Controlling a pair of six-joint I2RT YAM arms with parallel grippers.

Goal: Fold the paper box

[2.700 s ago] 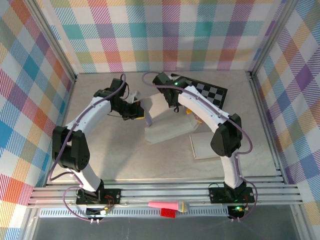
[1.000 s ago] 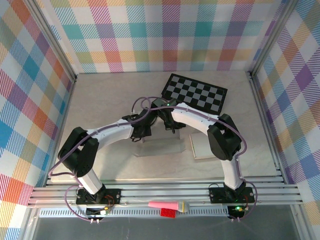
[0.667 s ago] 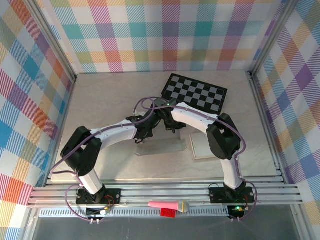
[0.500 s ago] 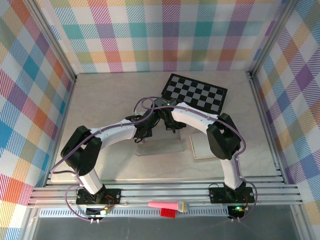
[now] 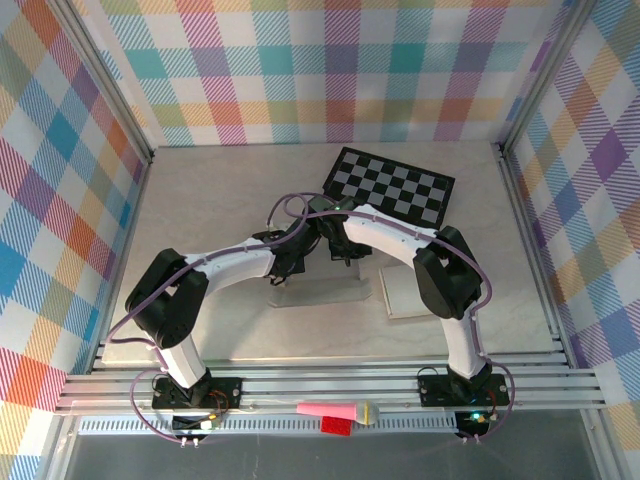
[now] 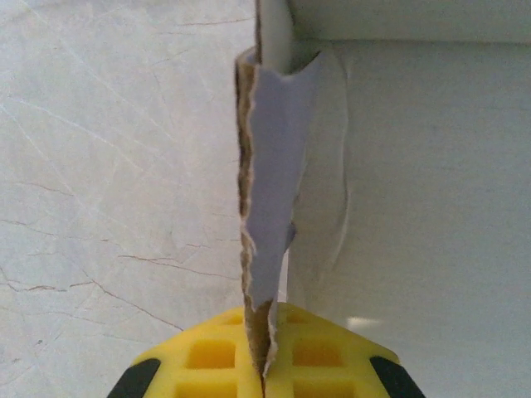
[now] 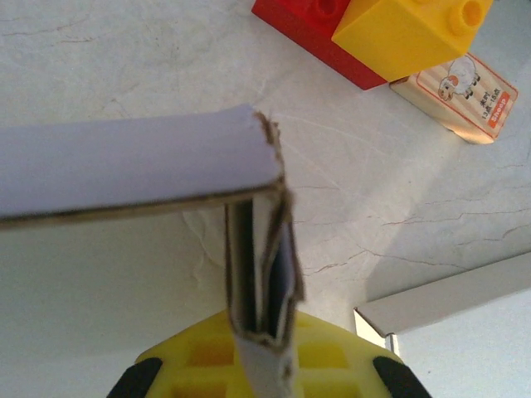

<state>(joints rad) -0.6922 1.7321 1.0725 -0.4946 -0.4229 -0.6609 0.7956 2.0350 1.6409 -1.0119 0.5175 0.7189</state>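
- The left claw [image 6: 265, 365] is pressed together on a thin, upright flap of the paper box [image 6: 270, 207]. The flap's torn brown edge sits right between the yellow fingertips.
- From that pinch the flap runs straight away from the claw to a corner of the box. A white box panel lies to the flap's right, and bare marbled worktop [image 6: 99, 166] lies to its left.
- The right claw [image 7: 261, 365] is also closed, pinching a folded stack of several cardboard layers that belongs to the same box.
- Above that pinch the layers meet a box wall seen edge-on. The wall runs off to the left, with white box surface beneath it.
- Beyond the right claw, on the worktop, a yellow brick [image 7: 406, 29] touches a red brick [image 7: 311, 33], and a small printed carton [image 7: 456, 91] sits just beside them.
- From above, the claws are at opposite sides of the box, the left one at its left side and the right one at its right side.
- The box lies mid-worktop between the two arms, nearer the bases than the checkerboard [image 5: 392, 185].
- A flat white card [image 5: 400, 295] lies just right of the box, partly under the right arm.
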